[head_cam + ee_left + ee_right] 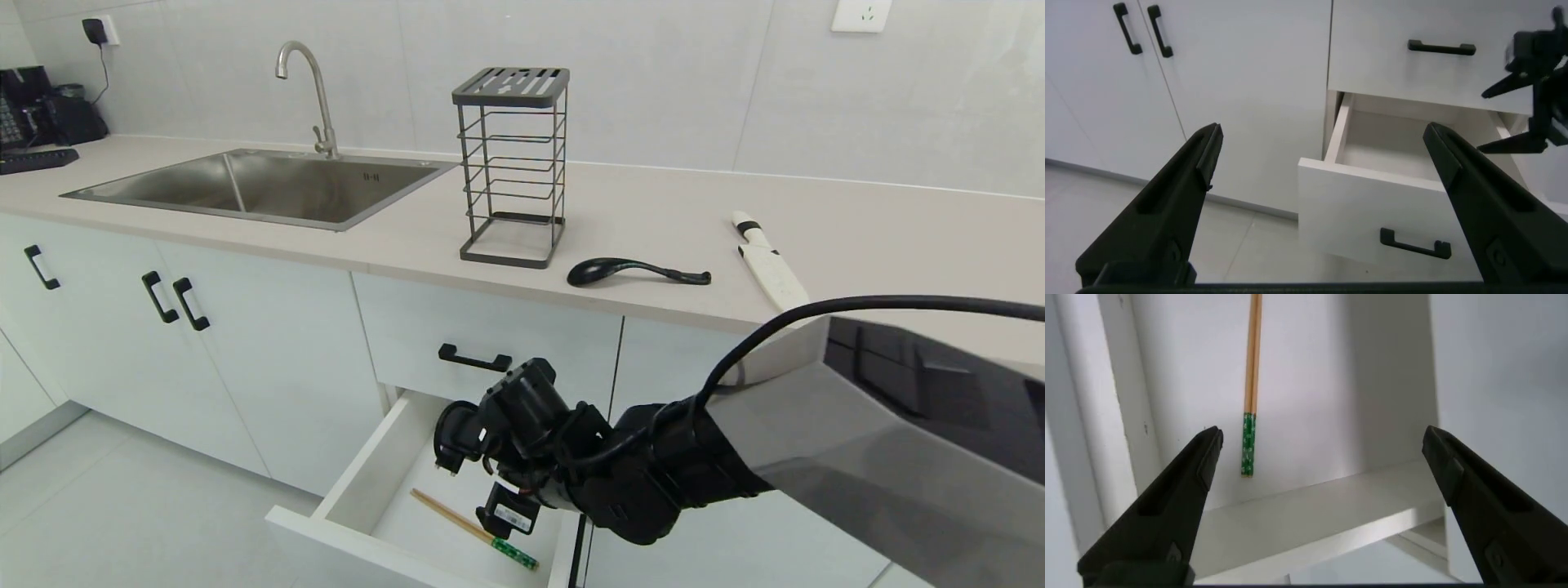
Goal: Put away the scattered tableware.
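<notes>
Counter (653,204) carries 1 wire rack (513,163) mid-way along. 1 white knife (767,265) and 1 black spoon (633,269) lie near the front edge, not yet stowed. 1 drawer (359,474) stands pulled out to take them, w/ 1 pair of chopsticks (1253,376) by its front wall. Right gripper (1320,441) hangs over it, jaws spread, empty. Left gripper (1323,131) hangs well back in front of the drawer, jaws also spread.

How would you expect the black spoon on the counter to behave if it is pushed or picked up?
The black spoon looks rigid and, being slim, probably light. Its rounded bowl rests on the counter, so a sideways push may rock or spin it. The thin, arched handle could twist in a pinch.
</notes>
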{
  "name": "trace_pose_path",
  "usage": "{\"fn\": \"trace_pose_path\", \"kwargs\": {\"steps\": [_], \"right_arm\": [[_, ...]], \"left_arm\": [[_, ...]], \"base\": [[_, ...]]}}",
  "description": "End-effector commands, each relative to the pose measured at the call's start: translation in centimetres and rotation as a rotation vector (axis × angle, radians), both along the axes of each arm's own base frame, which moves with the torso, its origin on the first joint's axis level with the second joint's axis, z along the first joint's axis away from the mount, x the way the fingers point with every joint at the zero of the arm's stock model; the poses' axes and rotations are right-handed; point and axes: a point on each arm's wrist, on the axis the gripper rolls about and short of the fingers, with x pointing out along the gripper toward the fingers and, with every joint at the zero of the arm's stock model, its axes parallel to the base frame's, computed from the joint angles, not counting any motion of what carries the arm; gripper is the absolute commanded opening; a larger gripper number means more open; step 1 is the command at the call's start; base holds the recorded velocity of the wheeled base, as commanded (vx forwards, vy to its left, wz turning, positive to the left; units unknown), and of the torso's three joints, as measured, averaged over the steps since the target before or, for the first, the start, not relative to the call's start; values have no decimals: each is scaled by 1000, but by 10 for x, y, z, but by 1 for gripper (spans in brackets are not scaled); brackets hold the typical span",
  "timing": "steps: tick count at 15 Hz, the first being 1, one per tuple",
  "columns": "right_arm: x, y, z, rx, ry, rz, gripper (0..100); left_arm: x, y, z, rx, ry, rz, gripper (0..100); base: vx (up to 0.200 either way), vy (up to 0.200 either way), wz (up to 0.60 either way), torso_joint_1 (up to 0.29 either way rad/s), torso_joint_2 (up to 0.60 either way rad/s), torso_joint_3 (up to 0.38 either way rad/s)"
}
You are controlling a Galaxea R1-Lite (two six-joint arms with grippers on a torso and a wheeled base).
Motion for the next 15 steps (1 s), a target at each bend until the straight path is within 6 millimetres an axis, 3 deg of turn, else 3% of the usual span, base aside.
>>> {"fn": "trace_pose_path", "kwargs": {"steps": [1, 5, 8, 9, 10, 12, 15], "right_arm": [[-13, -5, 34, 57, -32, 24, 100], [-49, -16, 100, 255, 8, 234, 100], [-63, -31, 140, 335, -52, 273, 100], [-63, -31, 140, 335, -52, 273, 100], [-51, -59, 171, 404, -111, 261, 100], [-41, -86, 193, 459, -152, 269, 100], [-2, -133, 209, 494, -216, 161, 100]], "left_arm": [[0, 0, 0, 0, 2, 0, 100], [0, 0, 0, 0, 2, 0, 100], [0, 0, 0, 0, 2, 0, 100], [0, 0, 0, 0, 2, 0, 100], [0, 0, 0, 0, 2, 0, 100], [0, 0, 0, 0, 2, 0, 100], [0, 0, 0, 0, 2, 0, 100]], "base": [[0, 0, 0, 0, 0, 0], [0, 0, 0, 0, 0, 0], [0, 0, 0, 0, 0, 0], [0, 0, 0, 0, 0, 0], [0, 0, 0, 0, 0, 0], [0, 0, 0, 0, 0, 0], [0, 0, 0, 0, 0, 0]]}}
